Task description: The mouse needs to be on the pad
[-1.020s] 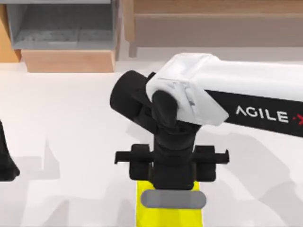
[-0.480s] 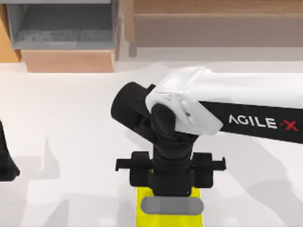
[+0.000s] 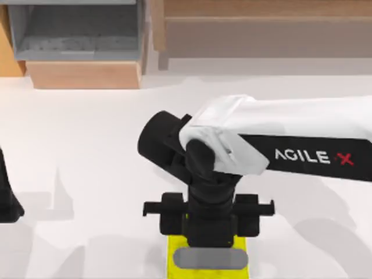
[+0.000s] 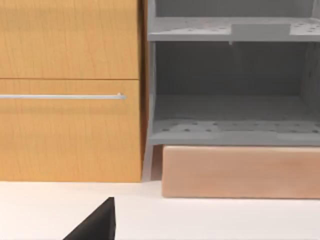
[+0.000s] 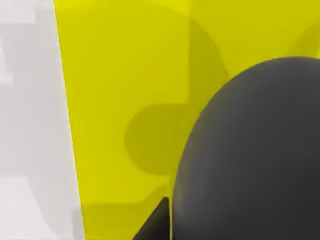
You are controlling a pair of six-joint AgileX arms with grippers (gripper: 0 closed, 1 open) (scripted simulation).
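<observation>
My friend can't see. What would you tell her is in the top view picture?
The right gripper hangs over a yellow pad at the table's near edge, with a grey mouse on the pad just below it. Its white and black arm reaches in from the right. The left arm sits parked at the left edge.

White table fronts wooden cabinet and grey shelves.
</observation>
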